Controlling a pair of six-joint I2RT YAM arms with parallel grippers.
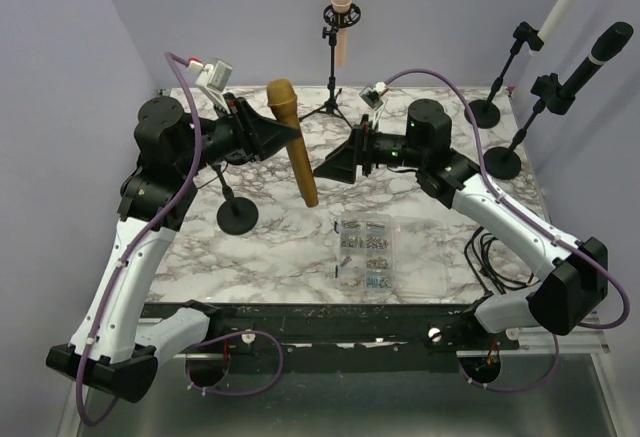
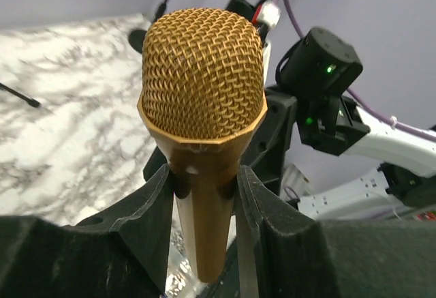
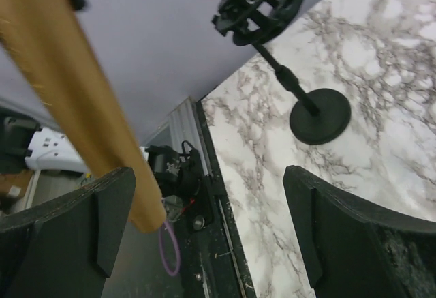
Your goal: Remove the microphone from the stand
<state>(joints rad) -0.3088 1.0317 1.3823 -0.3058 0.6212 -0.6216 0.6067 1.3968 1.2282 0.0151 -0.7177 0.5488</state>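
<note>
1. Left gripper point(image 2: 203, 196), my tool: pinching the microphone point(image 2: 202, 73) on its neck, directly under the mesh head. My fingers point(image 2: 153, 202) press the gold body from both sides. The grip sits high so that the flared head cannot slide down through the jaws.
2. Table point(image 1: 280, 247): lies below my gripper. The microphone's tail hangs above the marble without touching it, so my grip alone carries the load.
3. Right gripper point(image 3: 211, 202): faces my gripper from across the microphone, jaws spread wide and holding nothing. The gold shaft passes just beside one of its fingers; I cannot tell whether they touch. I judge it is stationed there to steady or receive the lower shaft.
4. Stand point(image 3: 286, 80): below my gripper and to its near side, round base point(image 3: 320, 115) flat on the marble, rod tilted.
5. Microphone: runs from between my fingers downward and away from my wrist, head up, body tilted, apart from the stand.
6. Clip point(image 3: 262, 1): on top of the stand's rod, empty in the right wrist view. I judge extraction complete; passing the microphone to the right gripper comes next.
</note>
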